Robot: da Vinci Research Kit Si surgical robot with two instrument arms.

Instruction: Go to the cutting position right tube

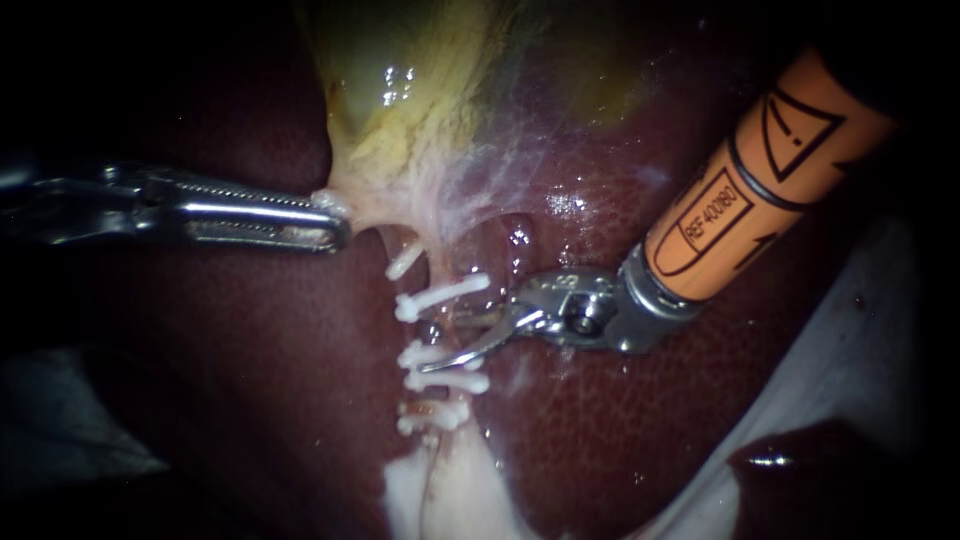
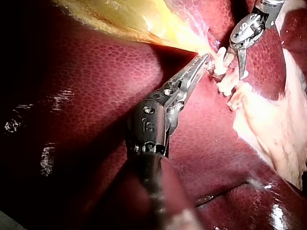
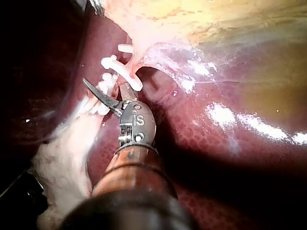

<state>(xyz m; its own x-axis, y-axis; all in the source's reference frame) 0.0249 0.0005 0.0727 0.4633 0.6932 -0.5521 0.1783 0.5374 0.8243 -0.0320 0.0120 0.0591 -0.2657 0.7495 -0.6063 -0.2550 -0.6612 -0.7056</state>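
Endoscope view: the left instrument (image 1: 335, 228) lay level, its serrated jaws clamped on pale tissue (image 1: 345, 203) under the gallbladder (image 1: 400, 90). The right instrument (image 1: 455, 342) slanted down, curved blades parted beside the glistening tube (image 1: 438, 322) between white clips (image 1: 445, 293).

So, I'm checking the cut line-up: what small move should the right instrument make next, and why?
Probably ease the right instrument slightly further in. Its open jaws sit at the gap between the clips, but I can't tell that they straddle the tube yet. The left instrument grips the tissue.
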